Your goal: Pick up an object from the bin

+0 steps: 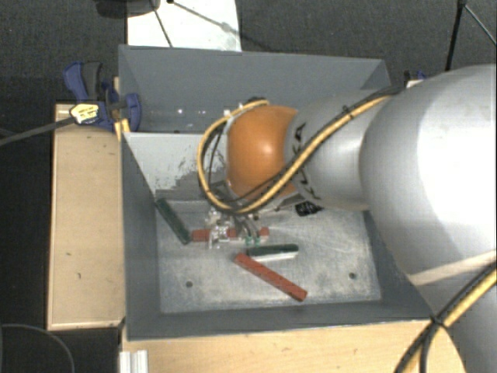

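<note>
dark green bar (171,221), tilted, left floor of bin (256,76) | red-brown bar (270,277), slanted, front floor | white sheet (198,14), behind far wall

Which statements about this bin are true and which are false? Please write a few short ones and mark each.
1. A red-brown stick lies flat on the floor of the bin, toward the front. True.
2. The dark green stick lies by the right wall. False: it lies at the left, close to the left wall.
3. The gripper is over the middle of the floor. True.
4. The green and white stick lies across the dark green stick. False: they are apart, with the gripper between them.
</note>
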Controlling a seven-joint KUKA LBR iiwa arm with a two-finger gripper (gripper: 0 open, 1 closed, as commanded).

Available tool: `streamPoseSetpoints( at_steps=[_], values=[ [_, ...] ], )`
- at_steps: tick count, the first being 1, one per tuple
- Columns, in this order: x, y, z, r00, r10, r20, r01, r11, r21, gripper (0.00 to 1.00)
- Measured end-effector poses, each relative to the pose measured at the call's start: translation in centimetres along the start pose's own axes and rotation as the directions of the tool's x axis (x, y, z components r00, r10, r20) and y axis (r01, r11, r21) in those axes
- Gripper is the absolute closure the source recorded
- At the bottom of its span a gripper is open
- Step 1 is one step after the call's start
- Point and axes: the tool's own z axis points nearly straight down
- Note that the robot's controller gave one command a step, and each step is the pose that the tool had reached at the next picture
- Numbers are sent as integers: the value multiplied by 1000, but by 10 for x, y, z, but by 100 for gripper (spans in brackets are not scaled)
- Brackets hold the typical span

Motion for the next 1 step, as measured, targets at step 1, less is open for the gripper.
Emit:
streamPoseSetpoints(
  at_steps=[1],
  values=[
    [-18,-5,-184,999,-44,2,44,999,1,100]
  ],
)
